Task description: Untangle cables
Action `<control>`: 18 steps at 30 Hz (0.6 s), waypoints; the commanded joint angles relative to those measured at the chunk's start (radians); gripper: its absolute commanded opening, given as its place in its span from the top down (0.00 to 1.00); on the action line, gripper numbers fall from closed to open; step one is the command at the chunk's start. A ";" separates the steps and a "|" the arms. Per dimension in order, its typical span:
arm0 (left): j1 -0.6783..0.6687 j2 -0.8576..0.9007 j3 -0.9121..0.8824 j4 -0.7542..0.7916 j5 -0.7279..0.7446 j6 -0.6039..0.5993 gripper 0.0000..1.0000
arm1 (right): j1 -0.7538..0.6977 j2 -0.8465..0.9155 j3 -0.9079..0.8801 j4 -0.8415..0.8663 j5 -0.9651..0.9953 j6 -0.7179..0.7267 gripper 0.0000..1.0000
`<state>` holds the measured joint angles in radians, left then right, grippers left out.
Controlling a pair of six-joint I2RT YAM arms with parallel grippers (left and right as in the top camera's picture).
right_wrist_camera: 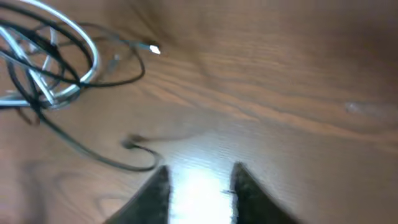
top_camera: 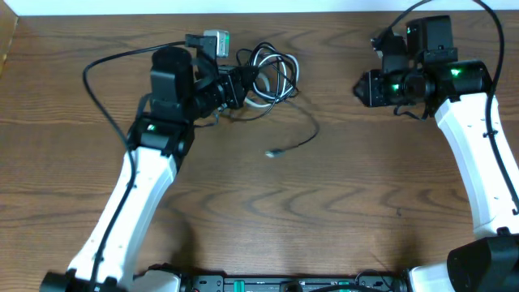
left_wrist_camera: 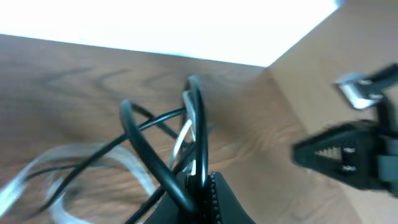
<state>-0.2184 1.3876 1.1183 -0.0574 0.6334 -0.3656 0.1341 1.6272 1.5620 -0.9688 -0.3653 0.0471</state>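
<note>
Cables [top_camera: 272, 71]: black cords and one white cord, looped into a single tangle; located at the far middle of the bench [top_camera: 340, 195], left of centre; one thin black strand trails out toward the near side and ends in a small plug [top_camera: 272, 152] hanging above the wood, apart from the bundle.

Left end effector [top_camera: 247, 84]: clenched on the tangle's left edge; the left wrist view shows black loops rising from between its fingers, the white cord behind them.

Right end effector [right_wrist_camera: 199, 190]: released, fingers parted with bare wood between them; well apart from the tangle, to its right.

Pale boxy piece [top_camera: 215, 40]: the camera on the left arm, near the far edge.
</note>
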 commanded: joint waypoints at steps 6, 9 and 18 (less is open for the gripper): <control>-0.028 -0.013 0.010 -0.074 0.108 -0.023 0.93 | 0.061 -0.005 0.002 0.103 -0.314 -0.289 0.34; -0.028 -0.013 0.010 -0.072 0.131 -0.076 0.93 | 0.113 -0.004 -0.001 0.106 -0.262 -0.335 0.26; -0.027 -0.013 0.010 -0.055 0.311 -0.171 0.93 | 0.222 0.068 -0.019 0.200 -0.134 -0.362 0.18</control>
<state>-0.2459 1.3792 1.1183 -0.1223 0.8200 -0.4889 0.3431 1.6493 1.5547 -0.7979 -0.5385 -0.2852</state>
